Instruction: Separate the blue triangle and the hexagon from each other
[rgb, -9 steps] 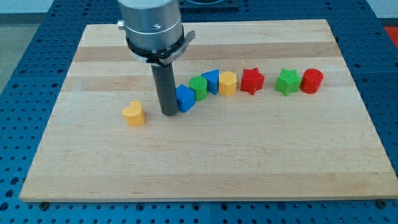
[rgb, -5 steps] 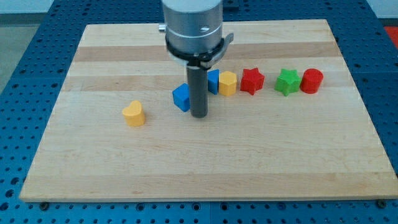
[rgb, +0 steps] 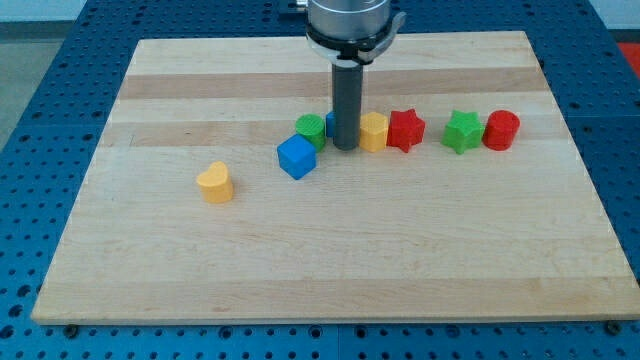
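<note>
My tip (rgb: 346, 147) stands just in front of the blue triangle (rgb: 331, 122), which is almost wholly hidden behind the rod; only a sliver of blue shows at the rod's left. The yellow hexagon (rgb: 374, 131) sits right beside the rod on the view's right, close to the triangle. A green block (rgb: 311, 129) sits just left of the rod. I cannot tell whether the tip touches the triangle or the hexagon.
A blue cube (rgb: 296, 157) lies left and below the green block. A yellow heart (rgb: 214, 183) lies further left. A red star (rgb: 405, 130) touches the hexagon's right side. A green star (rgb: 462, 131) and a red block (rgb: 501, 130) sit at the right.
My tip has moved to the view's right and up, from beside the blue cube to in front of the blue triangle. The blue cube and green block now show fully.
</note>
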